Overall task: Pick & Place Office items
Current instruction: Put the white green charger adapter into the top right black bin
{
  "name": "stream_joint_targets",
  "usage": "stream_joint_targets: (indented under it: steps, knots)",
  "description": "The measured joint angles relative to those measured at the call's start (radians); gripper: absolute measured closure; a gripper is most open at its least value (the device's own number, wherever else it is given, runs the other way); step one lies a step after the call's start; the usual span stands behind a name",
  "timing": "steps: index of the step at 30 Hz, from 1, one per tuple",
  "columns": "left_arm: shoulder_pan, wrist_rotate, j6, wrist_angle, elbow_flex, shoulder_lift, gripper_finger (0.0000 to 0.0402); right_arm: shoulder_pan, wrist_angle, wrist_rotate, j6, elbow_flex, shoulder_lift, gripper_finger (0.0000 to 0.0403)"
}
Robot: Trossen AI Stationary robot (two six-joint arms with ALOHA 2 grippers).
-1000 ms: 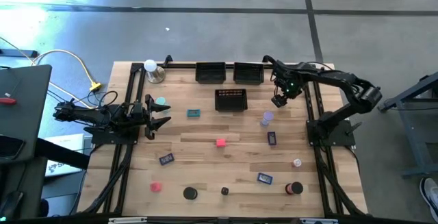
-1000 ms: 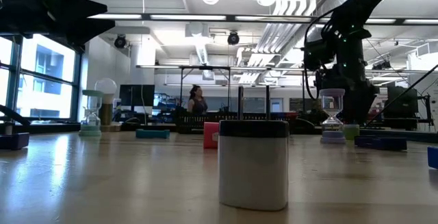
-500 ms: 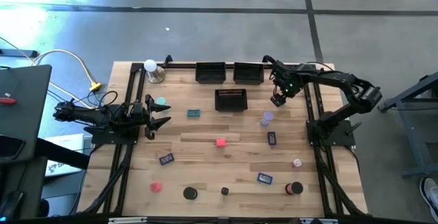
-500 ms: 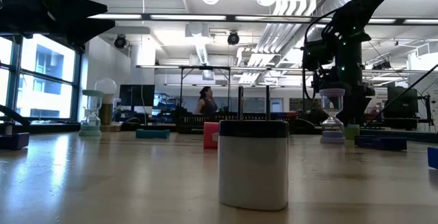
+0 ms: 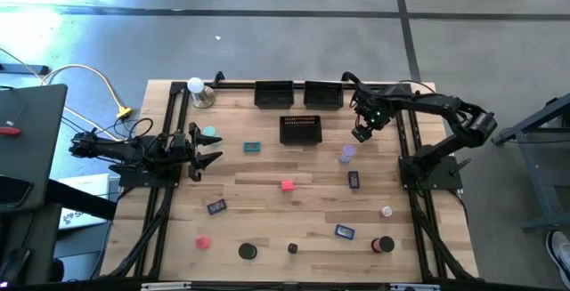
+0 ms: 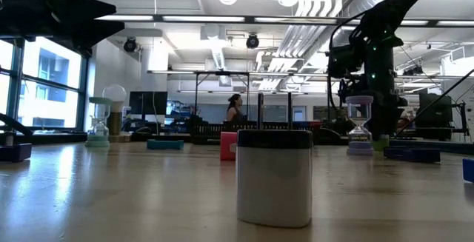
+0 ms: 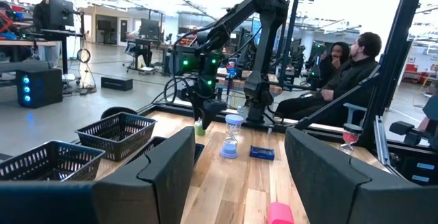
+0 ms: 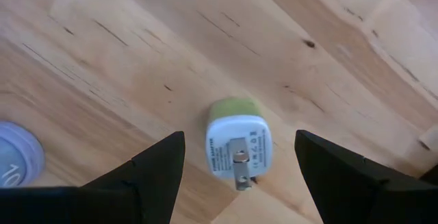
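Beyond the butcher-block table [image 5: 267, 193], an open workshop stretches away under strip lights, with one person [image 6: 235, 109] walking far back in the low view and two people [image 7: 349, 63] seated past the table's edge in the left wrist view. At work is the right gripper [image 5: 361, 133], hanging above the wood with its jaws apart and nothing between them; directly below the gap lies a small green-and-white plug adapter [image 8: 237, 142], its metal prongs facing up, not touched by either finger. Just off to one side of those jaws stands a lavender sand timer [image 5: 346, 154], and a dark blue block [image 5: 354, 180] lies a little beyond it. Three black mesh trays [image 5: 300, 129] sit near the right gripper, two along the table's far edge and one in front of them. The left gripper [image 5: 207, 150] waits raised at its own side, jaws apart and empty, with a teal sand timer [image 5: 209, 133] just beside them and a teal block [image 5: 252, 147] ahead. A pink-red cube [image 5: 287, 185] lies mid-table between the two arms, well apart from both. A white ball on a metal base [image 5: 198, 90] stands at the far corner.
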Motion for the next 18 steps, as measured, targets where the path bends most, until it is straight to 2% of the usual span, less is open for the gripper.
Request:
stream_joint_targets:
  steps: [18]
  knots:
    - [0.0, 0.0, -0.004, 0.0, 0.0, 0.0, 0.0181, 0.0, 0.045, 0.021, -0.003, -0.021, 0.0, 0.0137]
